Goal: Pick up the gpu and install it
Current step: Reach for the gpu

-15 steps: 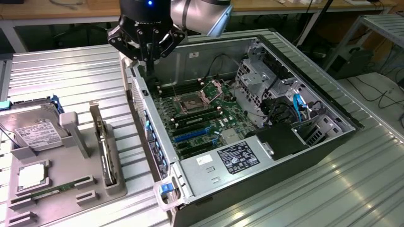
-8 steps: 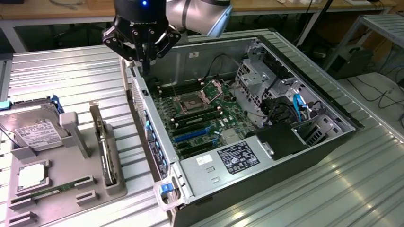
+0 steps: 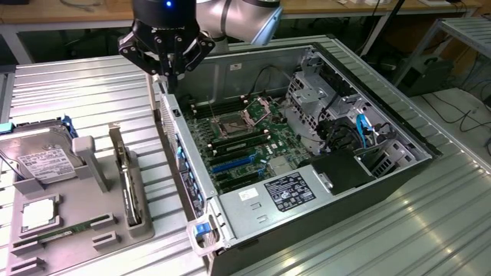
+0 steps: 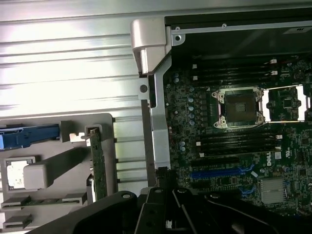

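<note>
The gpu (image 3: 126,181) stands on its edge in a slot of the grey holder tray (image 3: 142,227) at the exterior view's left, a thin dark card with nothing gripping it. In the wrist view the gpu (image 4: 96,165) appears as a narrow green-edged strip in the same tray (image 4: 114,146). My gripper (image 3: 168,77) hangs shut and empty over the far corner of the open computer case (image 3: 188,172), well above and beyond the gpu. The gripper's black body (image 4: 163,204) is seen above the case wall.
The motherboard (image 3: 245,138) lies exposed, with blue card slots (image 3: 234,164) and a CPU socket (image 4: 239,107). On the tray are a silver hard drive (image 3: 42,161), a square chip (image 3: 38,214) and a green memory stick (image 3: 65,233). Ribbed metal tabletop (image 3: 92,98) surrounds everything.
</note>
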`<control>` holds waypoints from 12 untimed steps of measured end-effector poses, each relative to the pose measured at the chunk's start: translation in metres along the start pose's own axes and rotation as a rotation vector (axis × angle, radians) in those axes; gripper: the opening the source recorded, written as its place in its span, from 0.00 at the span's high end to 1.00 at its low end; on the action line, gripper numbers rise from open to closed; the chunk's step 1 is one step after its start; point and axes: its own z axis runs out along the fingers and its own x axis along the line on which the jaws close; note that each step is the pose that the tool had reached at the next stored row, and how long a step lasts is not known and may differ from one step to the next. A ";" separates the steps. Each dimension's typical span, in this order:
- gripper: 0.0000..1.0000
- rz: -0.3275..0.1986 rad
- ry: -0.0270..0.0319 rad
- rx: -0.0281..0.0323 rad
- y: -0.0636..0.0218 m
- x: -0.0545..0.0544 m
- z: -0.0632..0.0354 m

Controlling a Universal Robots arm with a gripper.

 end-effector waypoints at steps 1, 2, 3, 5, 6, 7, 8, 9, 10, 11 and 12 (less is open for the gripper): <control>0.89 0.000 0.0000 -0.0001 -0.0001 0.001 0.0000; 0.89 0.000 0.0000 0.0000 -0.0002 0.002 0.0000; 0.89 0.000 0.0000 0.0000 -0.0003 0.003 -0.0001; 0.89 0.000 0.0000 0.0000 -0.0004 0.005 -0.0001; 0.89 0.000 0.0000 0.0000 -0.0005 0.006 -0.0001; 0.89 0.000 0.0000 0.0000 -0.0006 0.008 -0.0002; 0.89 0.000 0.0000 -0.0001 -0.0007 0.009 -0.0002; 0.89 0.000 0.0001 0.0000 -0.0008 0.011 -0.0003; 0.89 0.000 0.0001 0.0000 -0.0010 0.013 -0.0003; 0.89 0.000 0.0001 0.0000 -0.0011 0.014 -0.0003; 0.89 0.000 0.0002 0.0000 -0.0012 0.015 -0.0004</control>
